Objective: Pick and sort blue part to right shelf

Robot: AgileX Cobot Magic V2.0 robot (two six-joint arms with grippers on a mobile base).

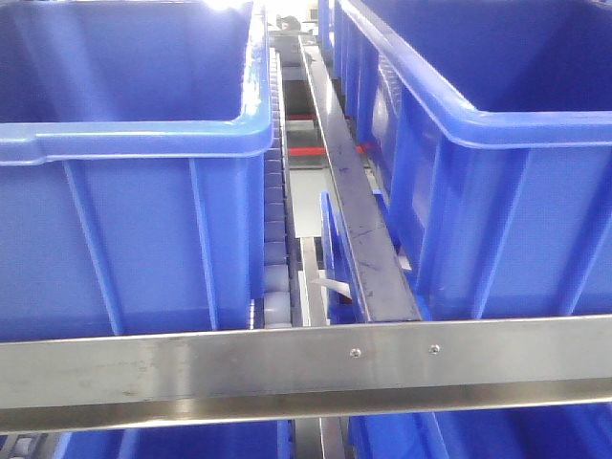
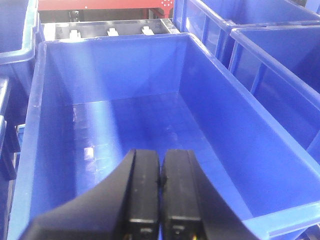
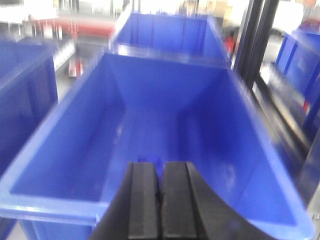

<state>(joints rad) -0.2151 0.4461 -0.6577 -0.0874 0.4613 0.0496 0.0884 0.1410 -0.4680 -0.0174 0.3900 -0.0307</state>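
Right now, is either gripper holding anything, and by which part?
Nothing visible: the left gripper and right gripper are both shut, with no part between the fingers, each above an open blue plastic bin.

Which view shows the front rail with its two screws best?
The front-facing view: the rail runs across the whole frame below the two bins, both screws sharp. Neither wrist view shows it; each looks past shut jaws into a bin, the right one blurred.

Pale floor (image 1: 308,182) with red bar (image 1: 311,150), bright glare (image 3: 165,6) behind
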